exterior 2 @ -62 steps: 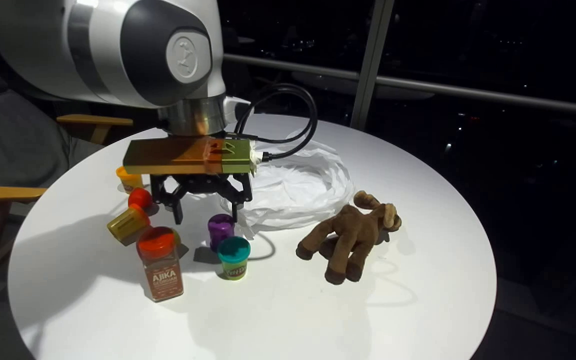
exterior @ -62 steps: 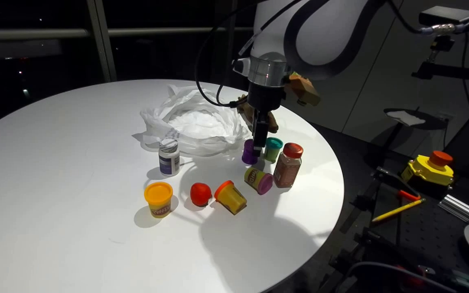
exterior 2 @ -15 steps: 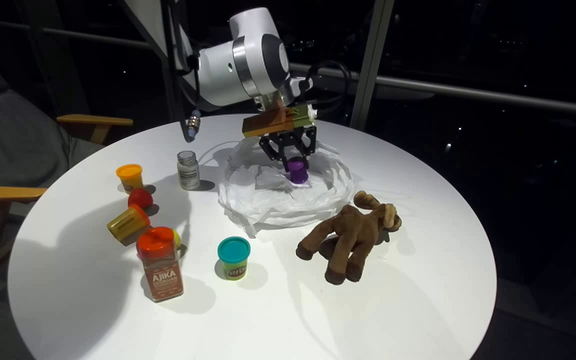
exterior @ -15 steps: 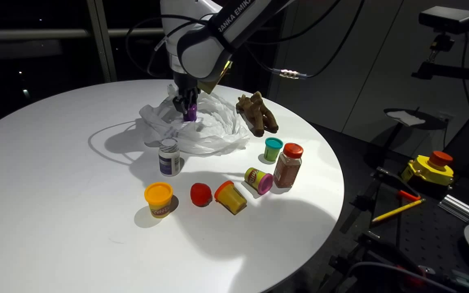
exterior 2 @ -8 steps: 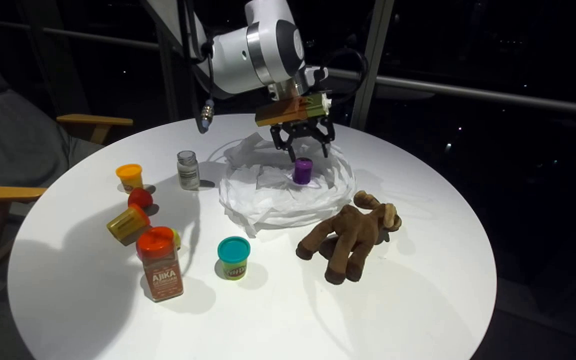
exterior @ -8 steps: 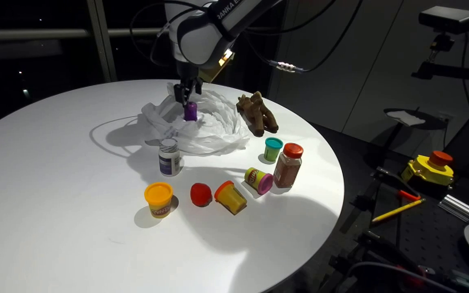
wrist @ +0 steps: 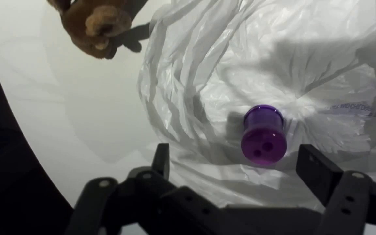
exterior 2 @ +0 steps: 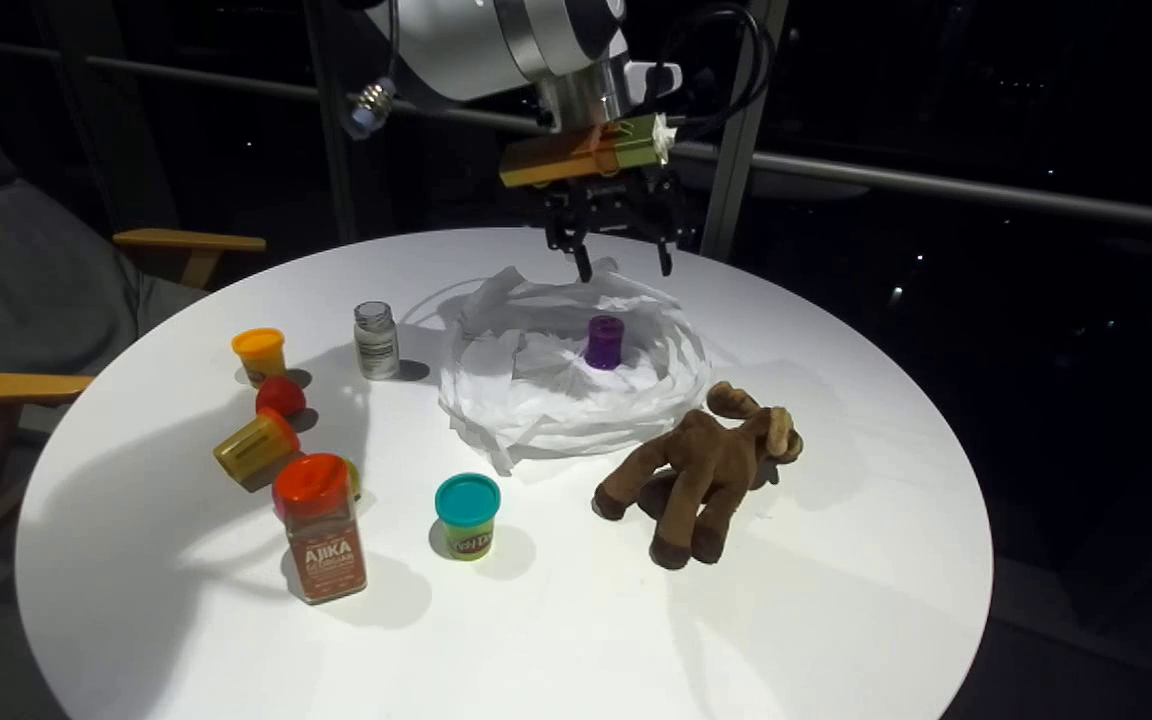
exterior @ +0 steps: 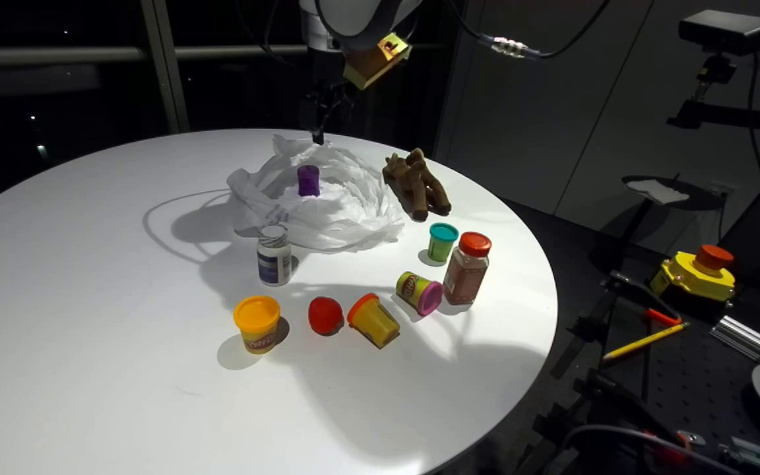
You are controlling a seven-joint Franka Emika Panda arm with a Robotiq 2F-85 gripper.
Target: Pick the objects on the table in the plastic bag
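The white plastic bag point(exterior 2: 496, 400) lies spread open on the round table. A purple container point(exterior 2: 605, 342) stands upright inside it; it also shows in the wrist view point(wrist: 263, 143). My gripper point(exterior 2: 625, 268) is open and empty above the bag, apart from the purple container. On the table stand a teal-lidded cup point(exterior: 442, 243), a red-lidded spice jar point(exterior: 466, 274), a white bottle point(exterior: 274, 258) and an orange-lidded cup point(exterior: 258, 323). A red ball point(exterior: 324, 315), a tipped yellow cup point(exterior: 375, 323) and a tipped pink-lidded cup point(exterior: 417, 293) lie between. A brown plush animal point(exterior 2: 706, 470) lies beside the bag.
The round white table point(exterior: 156, 396) has a curved edge. A camera on a stand point(exterior: 729, 33) and a yellow box with a red button point(exterior: 693, 274) are off the table. A chair point(exterior 2: 26, 260) stands behind the table edge.
The purple container moved from beside the teal-lidded cup into the bag, held by my gripper. The gripper then opened, let it go and rose above the bag.
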